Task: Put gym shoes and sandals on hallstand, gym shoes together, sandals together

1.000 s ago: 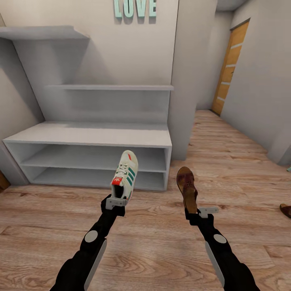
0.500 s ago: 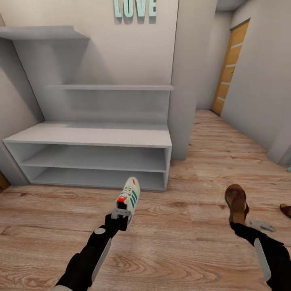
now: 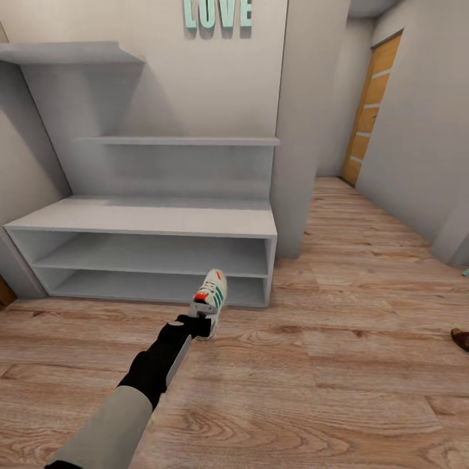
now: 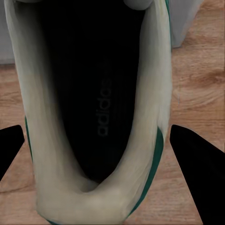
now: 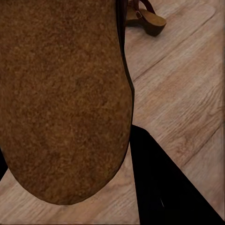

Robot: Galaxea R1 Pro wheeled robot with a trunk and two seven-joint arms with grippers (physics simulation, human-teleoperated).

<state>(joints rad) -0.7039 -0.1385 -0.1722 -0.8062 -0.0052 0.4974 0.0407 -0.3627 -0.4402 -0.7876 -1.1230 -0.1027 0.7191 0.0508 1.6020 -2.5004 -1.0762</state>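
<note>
Left pincer point(image 3: 198, 320) clamped on gym shoe point(image 3: 210, 299) heel, toe at 12 o'clock toward hallstand point(image 3: 150, 225). Right pincer point(image 5: 140, 187) grips sandal point(image 5: 61, 98); 2nd sandal point(image 5: 147, 16) on floor point(image 5: 187, 93).

Shoe fills the left finger gap
Ahead of the fingers point(image 4: 192, 154): rack point(image 3: 150, 221) shelves open, sneaker point(image 3: 210, 301) just short of them, bare floor point(image 3: 339, 365) alongside.

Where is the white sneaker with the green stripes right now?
In the head view, the white lace-up sneaker with green stripes is at the left gripper, held above the wood floor, just before the right end of the pale grey shoe rack's bottom shelf.
</note>
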